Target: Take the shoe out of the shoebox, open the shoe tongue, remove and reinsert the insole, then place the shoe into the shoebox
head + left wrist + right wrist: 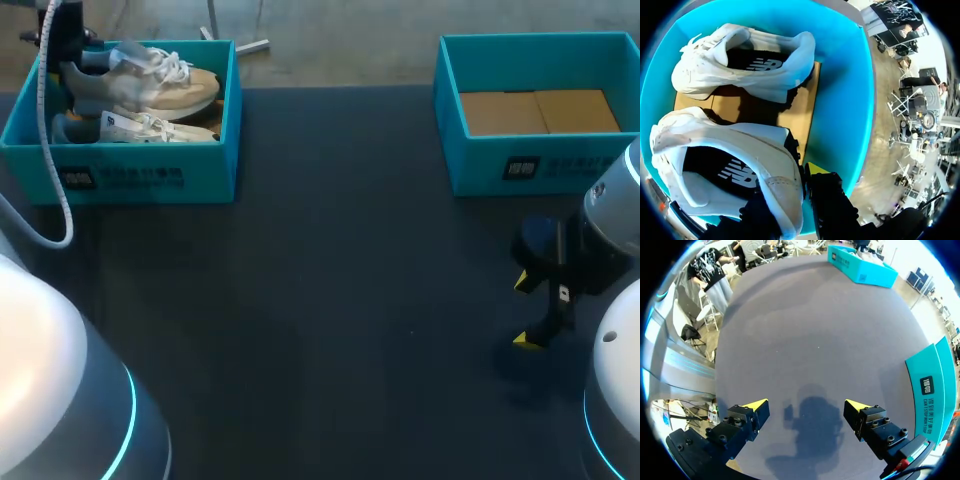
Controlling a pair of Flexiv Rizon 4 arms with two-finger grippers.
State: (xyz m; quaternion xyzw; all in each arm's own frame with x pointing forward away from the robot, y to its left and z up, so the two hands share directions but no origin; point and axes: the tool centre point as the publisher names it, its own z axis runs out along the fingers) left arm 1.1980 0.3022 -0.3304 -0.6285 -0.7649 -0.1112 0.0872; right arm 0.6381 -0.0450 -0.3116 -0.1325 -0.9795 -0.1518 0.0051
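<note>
Two white shoes lie in the teal shoebox at the far left of the table. My left gripper is down in the box's left end, shut on the heel of one white shoe, which stands a little higher than the other shoe. In the left wrist view the held shoe's heel wall sits between the fingers of the left gripper; one yellow tip shows outside it, and the second shoe lies ahead. My right gripper hangs open over bare table at the right.
A second teal box stands at the far right with only brown cardboard inside; its side shows beside the right gripper. A white cable hangs off my left arm in front of the left box. The dark tabletop spreads between the boxes.
</note>
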